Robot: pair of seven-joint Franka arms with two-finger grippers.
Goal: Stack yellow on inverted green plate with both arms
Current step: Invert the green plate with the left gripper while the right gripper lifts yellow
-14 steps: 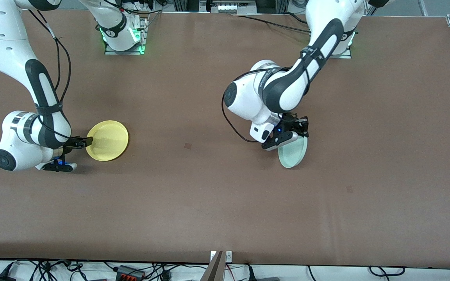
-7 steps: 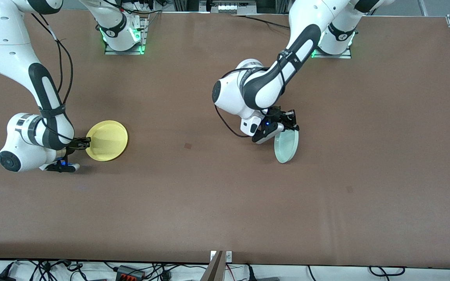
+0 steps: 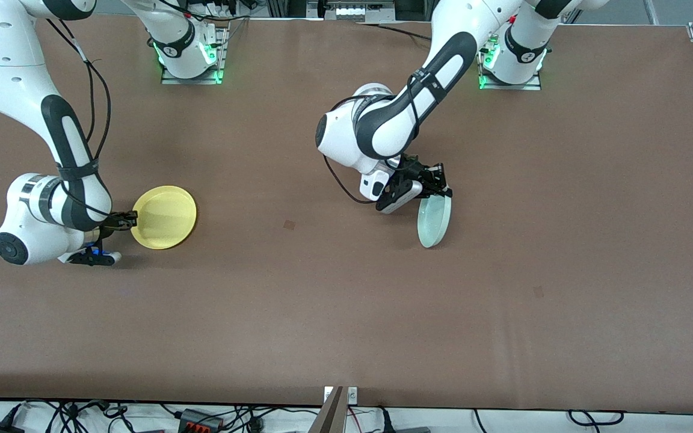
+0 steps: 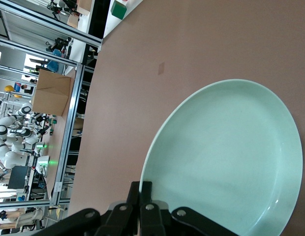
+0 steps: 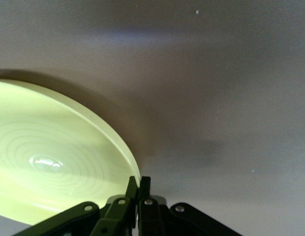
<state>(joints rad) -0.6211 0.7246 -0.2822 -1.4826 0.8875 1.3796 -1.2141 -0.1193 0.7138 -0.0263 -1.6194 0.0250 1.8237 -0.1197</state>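
The pale mint-green plate [image 3: 434, 220] is held tilted steeply on edge over the middle of the table. My left gripper [image 3: 440, 191] is shut on its upper rim. In the left wrist view the plate's hollow face [image 4: 226, 162] fills the right part of the frame, with my left gripper [image 4: 141, 189] pinching its rim. The yellow plate [image 3: 164, 216] is toward the right arm's end of the table, right side up. My right gripper [image 3: 130, 221] is shut on its rim. The right wrist view shows the yellow plate [image 5: 54, 162] and my right gripper [image 5: 138, 184] clamped on its edge.
The brown table [image 3: 346, 313] stretches wide around both plates. A small dark mark [image 3: 289, 225] lies on it between the two plates. The arm bases [image 3: 190, 54] stand along the table's edge farthest from the front camera.
My left gripper has carried the green plate toward the right arm's end of the table and tipped it more steeply on edge. The right gripper and yellow plate have barely moved.
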